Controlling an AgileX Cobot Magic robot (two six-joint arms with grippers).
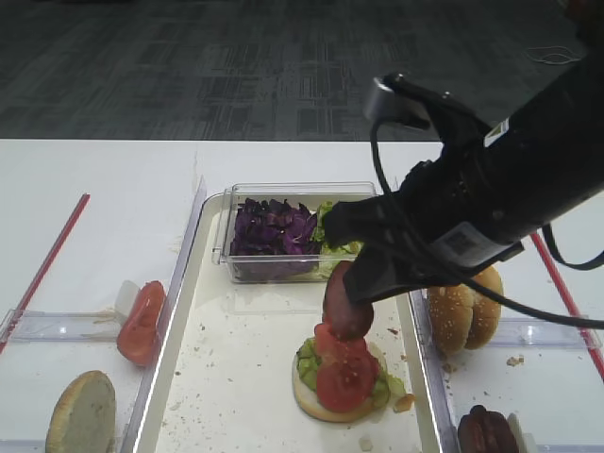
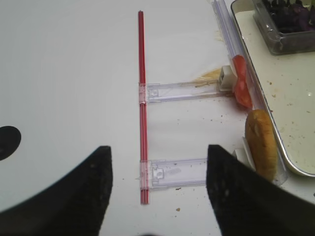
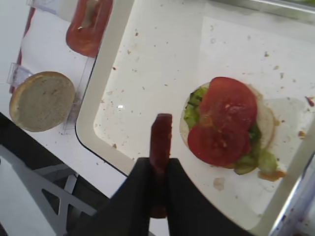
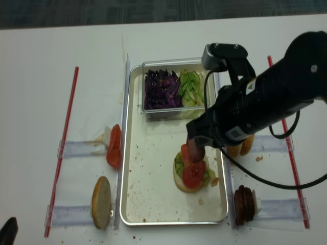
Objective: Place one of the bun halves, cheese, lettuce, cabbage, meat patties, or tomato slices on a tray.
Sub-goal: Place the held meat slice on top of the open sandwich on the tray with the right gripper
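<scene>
My right gripper [image 1: 366, 283] is shut on a dark reddish meat patty [image 1: 345, 304], held on edge above the white tray [image 1: 236, 377]. Seen from the right wrist, the patty [image 3: 161, 137] sticks out between the black fingers [image 3: 140, 187], just left of a bun half [image 3: 266, 120] topped with lettuce [image 3: 194, 103] and two tomato slices [image 3: 224, 123]. From the other high view the patty [image 4: 194, 151] hangs directly over that stack [image 4: 192, 173]. My left gripper [image 2: 157, 152] is open over bare table, left of the tray [image 2: 290, 98].
A clear box [image 1: 226, 241] at the tray's far end holds purple cabbage [image 1: 274, 231] and lettuce [image 1: 330, 226]. Left of the tray stand a tomato slice [image 1: 142, 321] and a bun half [image 1: 83, 415]. On the right are sesame bun halves [image 1: 462, 311] and more meat patties [image 1: 486, 434].
</scene>
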